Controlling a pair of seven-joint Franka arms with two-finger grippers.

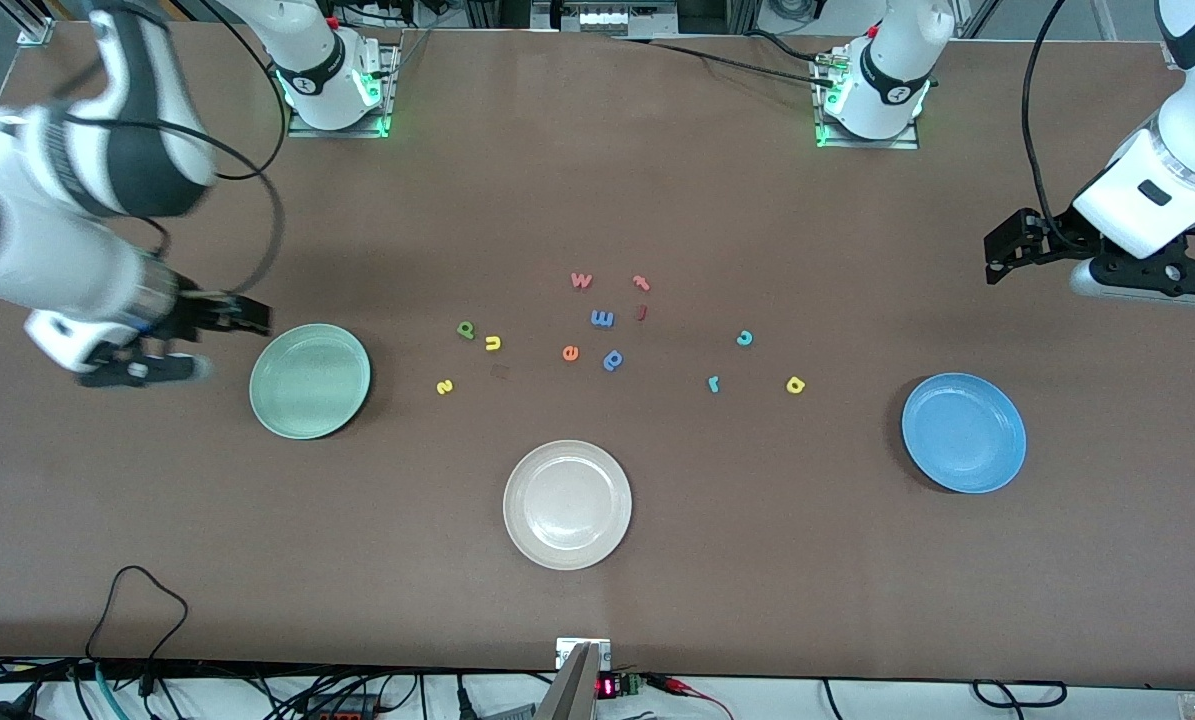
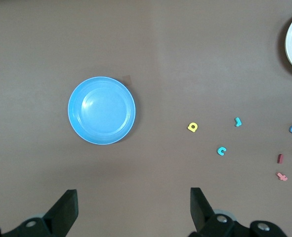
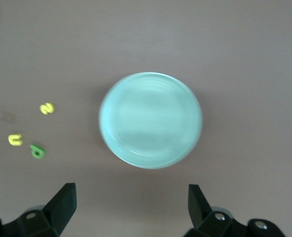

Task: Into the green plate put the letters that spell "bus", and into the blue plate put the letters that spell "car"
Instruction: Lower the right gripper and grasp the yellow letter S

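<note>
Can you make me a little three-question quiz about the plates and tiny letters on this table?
1. True or false: the green plate already has a letter in it.
2. Which letter lies nearest the blue plate? A) yellow a B) green b C) yellow s
3. Fill in: the beige-white plate sits ____ to the front camera than the other two plates.

Key
1. False. It is empty, like the other plates, and the right gripper is up beside it, open and holding nothing.
2. A.
3. Nearer.
</note>
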